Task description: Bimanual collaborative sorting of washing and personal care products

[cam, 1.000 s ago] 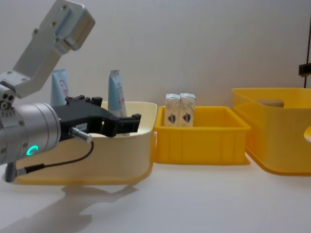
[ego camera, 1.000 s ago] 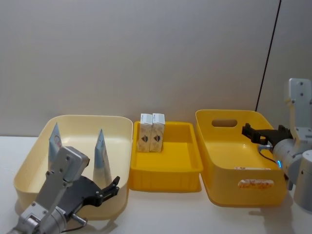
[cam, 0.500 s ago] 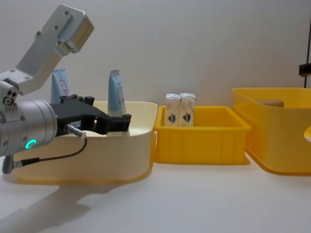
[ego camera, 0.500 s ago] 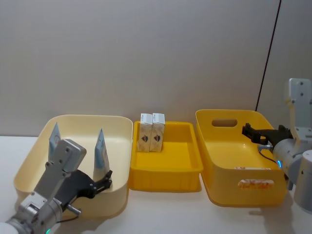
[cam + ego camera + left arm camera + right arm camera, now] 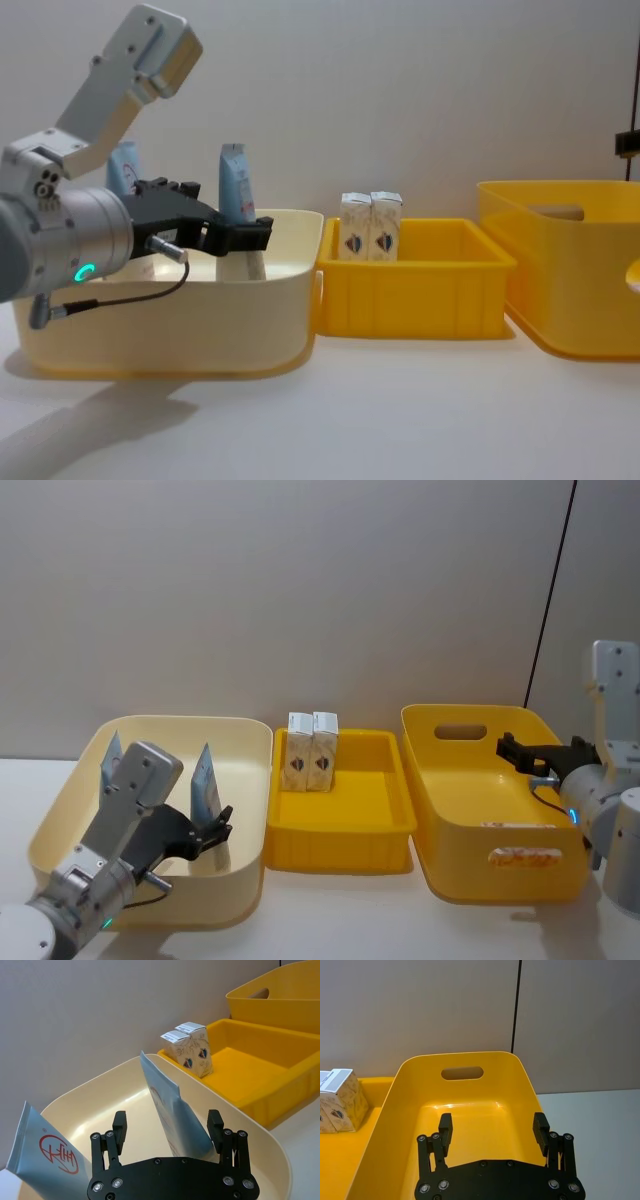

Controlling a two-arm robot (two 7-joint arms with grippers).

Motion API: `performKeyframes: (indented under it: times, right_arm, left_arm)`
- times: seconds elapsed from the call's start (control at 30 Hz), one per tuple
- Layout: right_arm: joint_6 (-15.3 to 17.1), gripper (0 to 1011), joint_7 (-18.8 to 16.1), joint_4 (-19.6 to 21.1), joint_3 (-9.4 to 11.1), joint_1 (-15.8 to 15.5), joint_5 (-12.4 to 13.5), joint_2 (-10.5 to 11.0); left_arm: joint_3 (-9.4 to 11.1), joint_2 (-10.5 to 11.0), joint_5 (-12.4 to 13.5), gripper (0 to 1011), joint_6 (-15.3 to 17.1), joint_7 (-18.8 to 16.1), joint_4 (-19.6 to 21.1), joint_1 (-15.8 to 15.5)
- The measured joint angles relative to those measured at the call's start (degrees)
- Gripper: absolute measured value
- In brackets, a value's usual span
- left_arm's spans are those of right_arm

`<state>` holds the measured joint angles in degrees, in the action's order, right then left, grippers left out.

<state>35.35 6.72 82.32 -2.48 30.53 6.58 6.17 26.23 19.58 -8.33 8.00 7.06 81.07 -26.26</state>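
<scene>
Head view: over the last second my left gripper (image 5: 222, 828) has moved level from the near wall of the cream bin (image 5: 160, 723) to inside it. It now sits just beside the right-hand tube (image 5: 206, 778), with its fingers spread. The left-hand tube (image 5: 111, 755) stands upright farther over in the same bin. The two cartons (image 5: 311, 742) stand side by side at the back of the yellow tray (image 5: 340, 832), unmoved. My right gripper (image 5: 507, 748) hangs over the large yellow bin (image 5: 455, 810) exactly where it was.

Left wrist view: the left gripper (image 5: 167, 1126) is released, and the right-hand tube (image 5: 159, 1082) stands in line with the gap between its fingers (image 5: 120, 1125); I cannot tell whether either pad touches it. The left-hand tube (image 5: 42, 1147) carries a circled red script mark that I cannot read. The cartons (image 5: 190, 1050) bear a dark shield-like emblem, with lettering too small to make out.

Right wrist view: the right gripper (image 5: 492, 1129) is spread wide and holds nothing, above the floor of the large yellow bin (image 5: 470, 1105), facing its handle slot (image 5: 462, 1072). The cartons (image 5: 337, 1092) sit at the edge.

Chest view: the left gripper (image 5: 257, 233) has crossed the rim of the cream bin (image 5: 200, 300) and reaches the lower part of the right-hand tube (image 5: 235, 178).
</scene>
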Motion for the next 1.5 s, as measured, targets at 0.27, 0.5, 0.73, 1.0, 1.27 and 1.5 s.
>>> performKeyframes:
  times: [0.27,0.5,0.73,1.0,1.27,1.5]
  right_arm:
    - [0.00,1001,0.00,0.00,0.00,0.00,0.00,0.00]
    - [0.00,1001,0.00,0.00,0.00,0.00,0.01,0.00]
    - [0.00,1001,0.00,0.00,0.00,0.00,0.00,0.00]
    - [0.00,1001,0.00,0.00,0.00,0.00,0.00,0.00]
    - [0.00,1001,0.00,0.00,0.00,0.01,0.00,0.00]
    - [0.00,1001,0.00,0.00,0.00,0.01,0.01,0.00]
  left_arm:
    - [0.39,-1.09,1.20,999,-0.96,0.06,-2.66,-1.97]
    - [0.55,-1.53,1.72,999,-1.35,0.10,-3.82,-2.83]
    - [0.65,-1.80,2.01,903,-1.57,0.10,-4.47,-3.33]
    - [0.71,-1.98,2.21,670,-1.73,0.09,-4.93,-3.64]
    - [0.76,-2.06,2.28,401,-1.79,0.09,-5.11,-3.80]
    - [0.77,-2.10,2.32,318,-1.85,0.09,-5.23,-3.87]
